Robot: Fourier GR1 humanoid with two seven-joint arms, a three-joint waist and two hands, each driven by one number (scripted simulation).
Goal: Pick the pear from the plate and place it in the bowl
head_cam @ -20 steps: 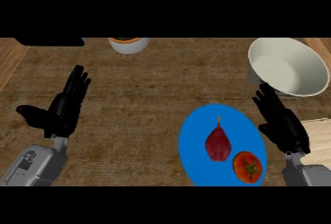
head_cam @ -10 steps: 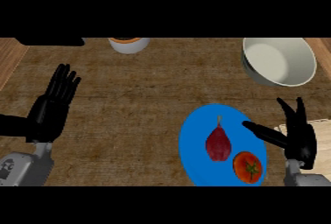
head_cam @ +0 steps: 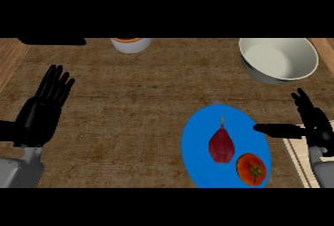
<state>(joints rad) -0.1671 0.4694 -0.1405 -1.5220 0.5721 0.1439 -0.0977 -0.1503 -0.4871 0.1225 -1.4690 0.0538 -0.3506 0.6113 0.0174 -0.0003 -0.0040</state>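
One dark red, teardrop-shaped pear [head_cam: 221,145] lies on its side in the middle of the single round blue plate [head_cam: 195,152], its thin stem pointing away from the robot, and one red tomato [head_cam: 252,169] sits just beside the pear, nearer the plate's lower right rim. One white, deep, round bowl [head_cam: 251,65] stands on the brown wooden counter [head_cam: 143,101] well beyond the plate, up and to its right, and holds nothing. A small white cup with an orange top [head_cam: 131,44] stands far above and to the left of the plate. The right robot hand [head_cam: 312,126] hangs just off the plate's right rim, spread, with fingers straight and the thumb stretched toward the pear but not touching it. The left robot hand [head_cam: 40,115] rests open, fingers up, well left of the plate. The pear looks light, stiff and smooth-skinned, so it may roll or slip; the broad lower belly seems the best place to close round, thumb on one side and fingers on the other, keeping clear of the thin stem and the neighbouring tomato.
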